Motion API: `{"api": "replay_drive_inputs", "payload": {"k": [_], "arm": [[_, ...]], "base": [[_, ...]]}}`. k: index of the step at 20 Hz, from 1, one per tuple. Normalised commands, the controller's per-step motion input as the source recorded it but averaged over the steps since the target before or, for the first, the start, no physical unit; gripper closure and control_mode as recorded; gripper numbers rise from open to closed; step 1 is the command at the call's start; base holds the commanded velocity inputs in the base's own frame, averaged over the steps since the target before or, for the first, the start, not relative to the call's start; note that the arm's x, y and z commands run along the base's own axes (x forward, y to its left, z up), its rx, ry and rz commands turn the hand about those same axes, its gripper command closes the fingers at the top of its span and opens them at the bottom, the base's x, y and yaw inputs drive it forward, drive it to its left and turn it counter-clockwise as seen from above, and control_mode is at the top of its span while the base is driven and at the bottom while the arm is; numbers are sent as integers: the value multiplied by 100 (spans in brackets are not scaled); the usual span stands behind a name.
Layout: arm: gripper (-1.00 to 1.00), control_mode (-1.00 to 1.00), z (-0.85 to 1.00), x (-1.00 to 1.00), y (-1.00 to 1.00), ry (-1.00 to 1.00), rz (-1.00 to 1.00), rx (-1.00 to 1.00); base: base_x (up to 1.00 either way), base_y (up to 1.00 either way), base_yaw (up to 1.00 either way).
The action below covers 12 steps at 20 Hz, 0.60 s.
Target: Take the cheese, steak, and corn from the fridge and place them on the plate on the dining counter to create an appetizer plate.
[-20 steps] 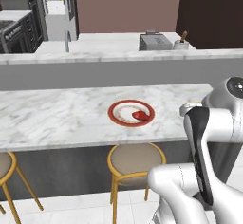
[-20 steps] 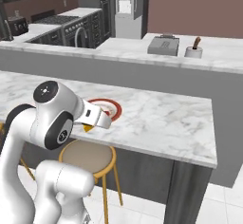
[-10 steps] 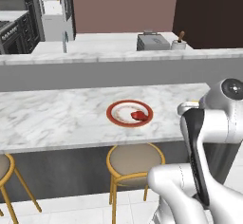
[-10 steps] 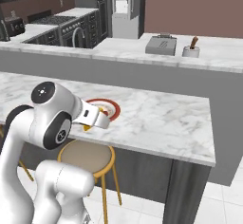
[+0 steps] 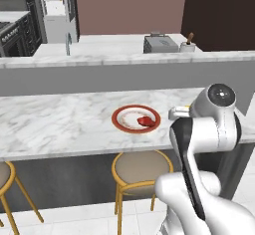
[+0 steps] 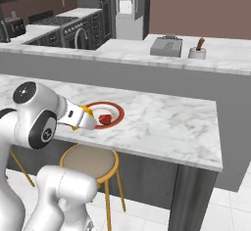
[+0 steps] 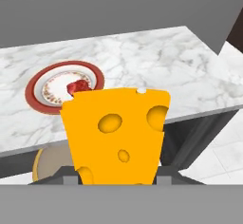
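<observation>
One orange-yellow cheese wedge [image 7: 116,135] with holes is clamped between the fingers of the gripper [image 7: 116,173], held above the near edge of the dining counter [image 5: 60,122]. One round plate [image 5: 122,119] with a red rim sits on the marble top, a little way back from that near edge, and one dark-red steak [image 5: 145,121] lies on its right side. In the right base view the gripper [image 6: 84,120] with the cheese [image 6: 87,111] hangs just beside the plate's [image 6: 115,110] near rim. Bare marble stretches to both sides of the plate. Two round wooden-legged stools show below the counter: one [image 5: 142,167] under the plate and one [image 5: 4,174] at the far left edge. Behind, a second counter carries one grey toaster [image 5: 160,43] and one small white pot [image 5: 188,47]. The fridge [image 5: 57,5] stands far back, its door open.
</observation>
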Motion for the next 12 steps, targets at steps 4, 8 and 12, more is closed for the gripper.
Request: {"api": "replay_drive_inputs", "payload": {"k": [4, 8, 12], "arm": [[100, -100, 0, 8, 57, 2, -1, 10], [100, -100, 0, 25, 53, 6, 0, 13], [100, -100, 0, 40, 42, 7, 0, 15]], "base": [[0, 0, 0], [0, 0, 0], [0, 0, 0]]}}
